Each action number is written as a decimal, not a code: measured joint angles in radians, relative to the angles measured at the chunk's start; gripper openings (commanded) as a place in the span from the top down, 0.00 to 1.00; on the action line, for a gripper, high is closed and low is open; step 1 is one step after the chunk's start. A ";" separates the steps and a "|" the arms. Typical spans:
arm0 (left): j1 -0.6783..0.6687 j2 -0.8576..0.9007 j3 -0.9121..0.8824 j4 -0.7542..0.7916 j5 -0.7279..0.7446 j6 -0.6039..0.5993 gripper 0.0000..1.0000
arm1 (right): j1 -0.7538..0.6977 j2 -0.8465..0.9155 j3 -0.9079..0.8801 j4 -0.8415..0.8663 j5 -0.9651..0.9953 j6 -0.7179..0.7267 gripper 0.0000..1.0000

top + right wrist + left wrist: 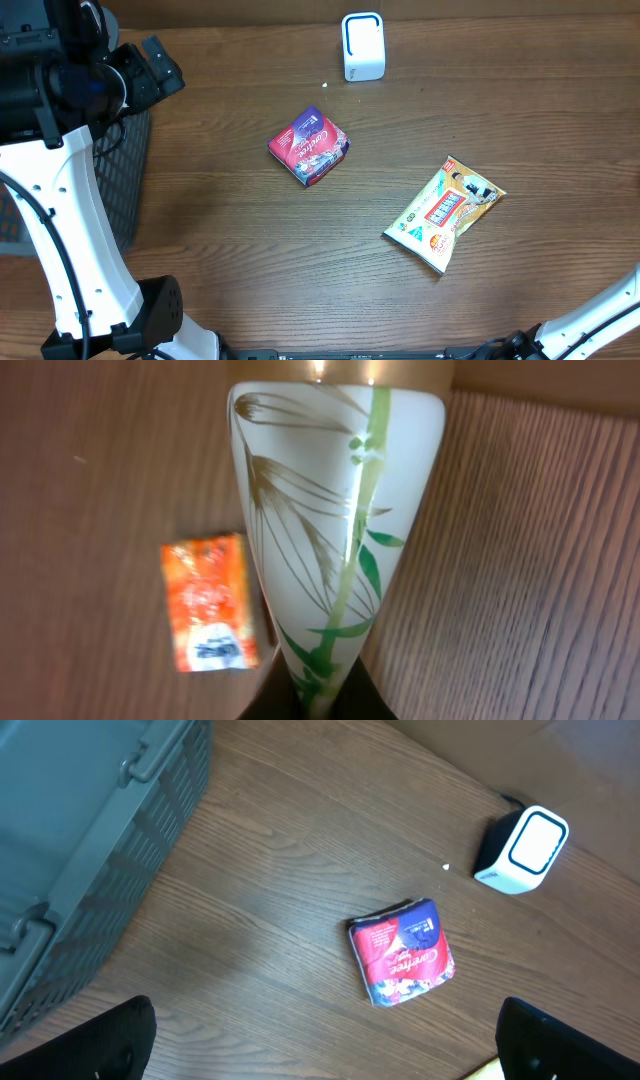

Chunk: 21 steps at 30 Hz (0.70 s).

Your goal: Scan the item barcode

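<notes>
Basket (60, 870): cut off at 9 and 12 o'clock.
Left fingers (105, 1045): only tips, at 7 and 5 o'clock.
Bamboo-print tube (330, 510): top cropped at 12 o'clock; hides right fingers.
Orange packet (208, 603): print blurred.

The left arm (62, 215) is made up of white links and black joints (160, 305), with a black cable (55, 250) run alongside. On the left gripper (322, 1030), black blunt fingers (112, 1042) are seen. A white link is shown of the right arm (598, 312).
</notes>
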<state>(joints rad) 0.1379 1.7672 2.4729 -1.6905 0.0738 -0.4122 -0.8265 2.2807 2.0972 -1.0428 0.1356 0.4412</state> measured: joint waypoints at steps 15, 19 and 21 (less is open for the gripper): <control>0.000 0.000 0.000 0.000 0.000 0.000 0.00 | 0.006 0.004 -0.012 -0.069 -0.007 0.002 0.43; 0.000 0.000 0.000 0.000 0.000 0.000 0.00 | 0.006 0.003 -0.005 -0.106 -0.072 0.003 0.43; 0.000 0.000 0.000 0.000 0.000 0.000 0.00 | 0.006 0.001 0.004 -0.120 -0.163 0.003 0.44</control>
<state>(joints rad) 0.1379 1.7672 2.4729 -1.6909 0.0738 -0.4122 -0.8200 2.2818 2.1010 -1.1625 -0.0277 0.4438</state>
